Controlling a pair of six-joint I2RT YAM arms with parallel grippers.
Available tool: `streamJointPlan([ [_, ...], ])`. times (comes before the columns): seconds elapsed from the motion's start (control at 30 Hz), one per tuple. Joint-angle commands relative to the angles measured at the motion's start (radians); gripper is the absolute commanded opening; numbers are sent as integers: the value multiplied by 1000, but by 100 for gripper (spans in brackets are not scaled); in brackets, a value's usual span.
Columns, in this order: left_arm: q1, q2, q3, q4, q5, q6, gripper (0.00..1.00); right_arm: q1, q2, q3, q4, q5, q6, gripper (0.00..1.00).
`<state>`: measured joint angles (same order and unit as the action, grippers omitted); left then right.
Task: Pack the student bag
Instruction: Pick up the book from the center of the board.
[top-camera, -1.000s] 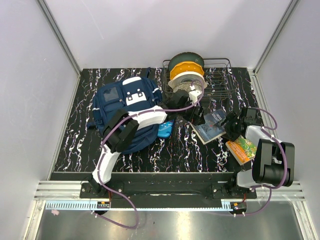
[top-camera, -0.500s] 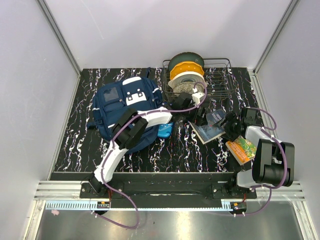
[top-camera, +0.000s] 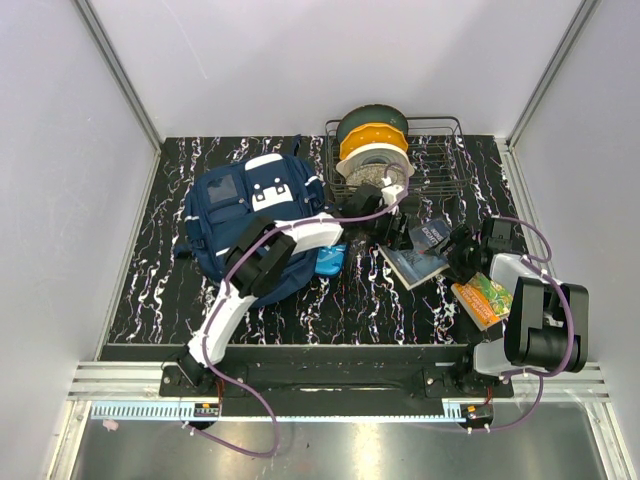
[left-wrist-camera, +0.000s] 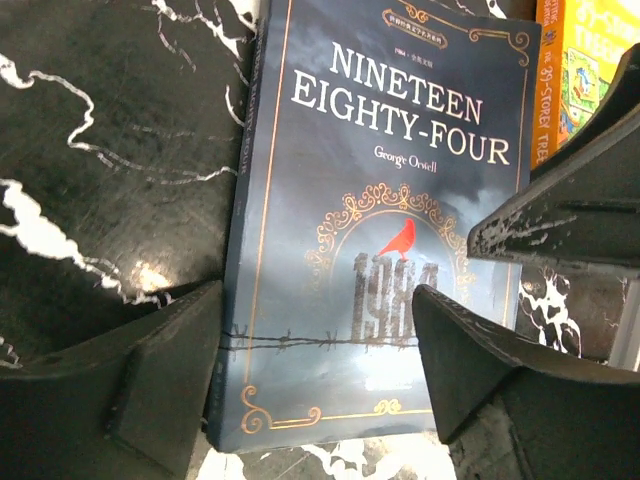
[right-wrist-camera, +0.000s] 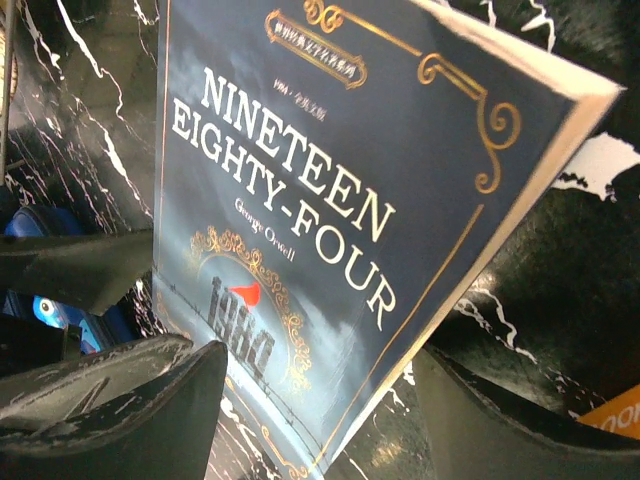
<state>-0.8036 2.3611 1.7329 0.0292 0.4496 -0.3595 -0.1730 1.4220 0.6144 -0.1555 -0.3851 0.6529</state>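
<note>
Paperback (left-wrist-camera: 370, 230) straddled by left gripper (left-wrist-camera: 318, 345), jaws parted | right gripper (right-wrist-camera: 320, 400) likewise unclenched at its corner | spine best pinched squarely, then carried to student bag (top-camera: 240, 215) at 9 o'clock

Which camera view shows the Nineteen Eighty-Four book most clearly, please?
The left wrist view: the Nineteen Eighty-Four book faces the camera almost square-on, with title and author readable and most of the cover in frame. The right wrist view shows the book steeply slanted, its top cropped. The top external view shows the book only small, its title unreadable.
</note>
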Motion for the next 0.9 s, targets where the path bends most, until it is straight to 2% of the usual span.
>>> streamJointPlan([
  [0.0, -16, -65, -149, 47, 121, -67, 77, 15, 32, 1, 60, -35, 11, 79],
  [0.1, -22, -131, -265, 113, 110, -87, 74, 21, 45, 5, 70, -35, 16, 78],
  [0.17, -23, -157, -308, 136, 115, -98, 70, 24, 52, 2, 77, -41, 21, 74],
  [0.23, -29, -169, -318, 136, 120, -96, 68, 26, 52, 2, 83, -49, 22, 57],
  [0.3, -35, -177, -325, 132, 116, -91, 68, 29, 43, 1, 89, -64, 14, 48],
  [0.33, -37, -180, -323, 130, 115, -91, 68, 27, 38, -1, 91, -75, 8, 38],
  [0.4, -39, -184, -314, 120, 118, -85, 67, 27, 19, -1, 91, -89, 2, 30],
  [0.47, -40, -192, -306, 106, 116, -81, 67, 27, 5, 2, 93, -126, -10, 10],
  [0.53, -40, -203, -305, 98, 112, -76, 67, 27, -11, 4, 91, -146, -12, 0],
  [0.63, -40, -238, -315, 91, 97, -70, 68, 27, -47, 13, 74, -150, -16, 0],
  [0.67, -40, -250, -326, 86, 87, -68, 73, 27, -60, 21, 56, -143, -19, 0],
  [0.7, -40, -266, -331, 81, 68, -61, 79, 27, -75, 30, 31, -130, -24, 0],
  [0.73, -40, -302, -340, 78, 52, -58, 97, 27, -107, 42, 4, -121, -32, 0],
  [0.87, -39, -420, -390, 71, -28, -44, 99, 27, -198, 58, -64, -123, -35, 0],
])
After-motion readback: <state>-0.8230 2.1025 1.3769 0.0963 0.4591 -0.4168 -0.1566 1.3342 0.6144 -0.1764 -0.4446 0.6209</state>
